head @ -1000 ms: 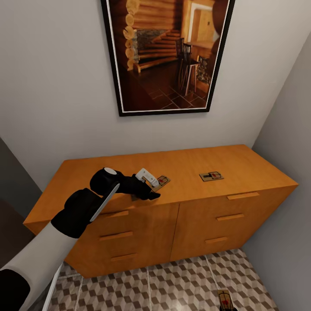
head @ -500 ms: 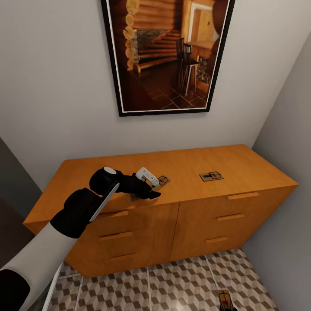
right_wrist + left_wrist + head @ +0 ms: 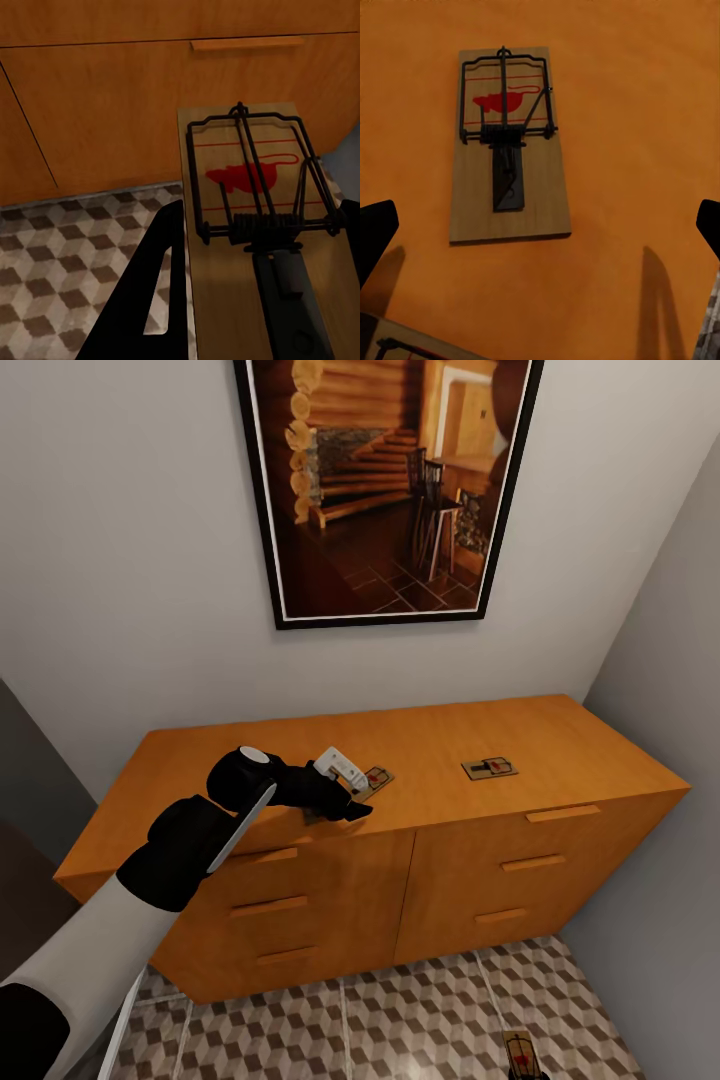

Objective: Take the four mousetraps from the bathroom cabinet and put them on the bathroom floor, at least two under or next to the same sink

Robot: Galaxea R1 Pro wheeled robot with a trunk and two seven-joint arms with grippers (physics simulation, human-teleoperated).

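Barely moved — left fingers (image 3: 352, 803) spread wide over a trap (image 3: 507, 146). Right fingers (image 3: 169, 247) gripping another (image 3: 259, 225). None visibly placed; three on cabinet (image 3: 560, 745) — untouched.

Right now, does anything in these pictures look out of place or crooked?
Nothing looks damaged. The mousetrap at the left gripper lies slightly askew on the cabinet, and two other traps also rest there. The right gripper holds a trap above the bathroom floor.
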